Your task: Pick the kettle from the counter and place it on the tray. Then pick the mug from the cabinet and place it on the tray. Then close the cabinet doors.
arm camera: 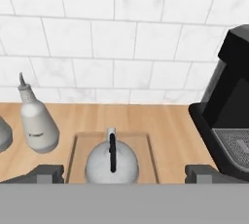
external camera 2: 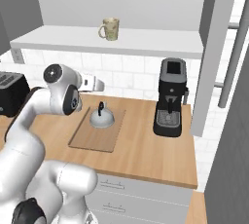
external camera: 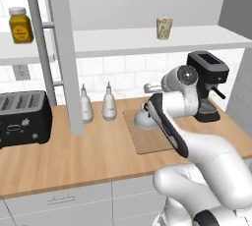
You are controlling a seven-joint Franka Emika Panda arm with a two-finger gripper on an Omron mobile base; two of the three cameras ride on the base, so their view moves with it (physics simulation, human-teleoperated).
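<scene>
The pale grey kettle (external camera 2: 102,117) (arm camera: 112,162) stands upright on the tan tray (external camera 2: 95,139) (arm camera: 73,157), which lies on the wooden counter (external camera: 88,156). In the left base view my forearm hides part of the kettle (external camera: 141,118). My gripper (arm camera: 124,173) (external camera 2: 98,85) hovers above and just behind it, open, its fingertips (arm camera: 47,172) wide apart and touching nothing. The cream mug (external camera: 164,27) (external camera 2: 110,28) stands on the white shelf of the cabinet (external camera: 123,41). Both cabinet doors (external camera: 66,53) (external camera 2: 214,52) hang open.
A black coffee machine (external camera: 209,85) (external camera 2: 170,96) (arm camera: 231,116) stands right of the tray. Two whitish bottles (external camera: 86,104) (external camera: 109,103) and a black toaster (external camera: 22,117) are to its left. A yellow jar (external camera: 20,25) sits on the left shelf.
</scene>
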